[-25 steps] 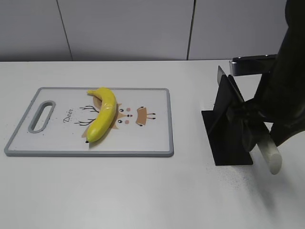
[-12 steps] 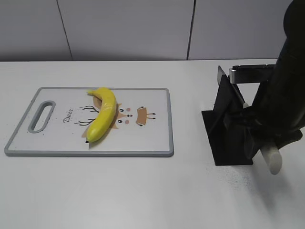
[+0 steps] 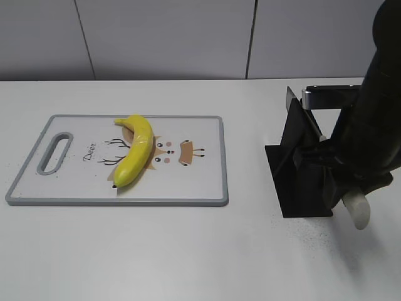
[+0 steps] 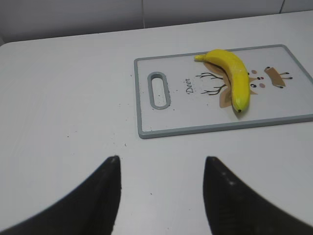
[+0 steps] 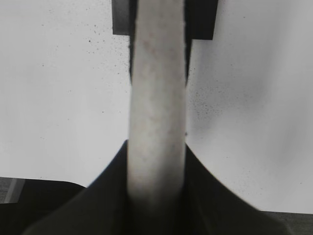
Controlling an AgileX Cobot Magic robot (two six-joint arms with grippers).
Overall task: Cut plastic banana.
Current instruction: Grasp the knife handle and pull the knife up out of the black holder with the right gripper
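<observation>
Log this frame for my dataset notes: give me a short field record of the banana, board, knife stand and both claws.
banana: plastic banana, whole, lying on the cutting board
board: flat on the white table, handle slot at the far left
stand: black knife stand, right of the board
right claw: shut on the pale knife handle at the stand
left claw: open, hovering short of the board
cut: not begun

White table point(image 3: 188, 251) carries a white cutting board point(image 3: 200, 175) with a grey rim, a slot handle point(image 3: 55, 152) at its left end, and a printed deer cartoon with the word "Deer". Well apart to the right stands a black knife holder point(image 3: 301, 182) on a flat square base, with a pale off-white knife handle point(image 3: 357, 210) projecting low on its right side. A grey panelled wall point(image 3: 156, 37) runs behind the table.
</observation>
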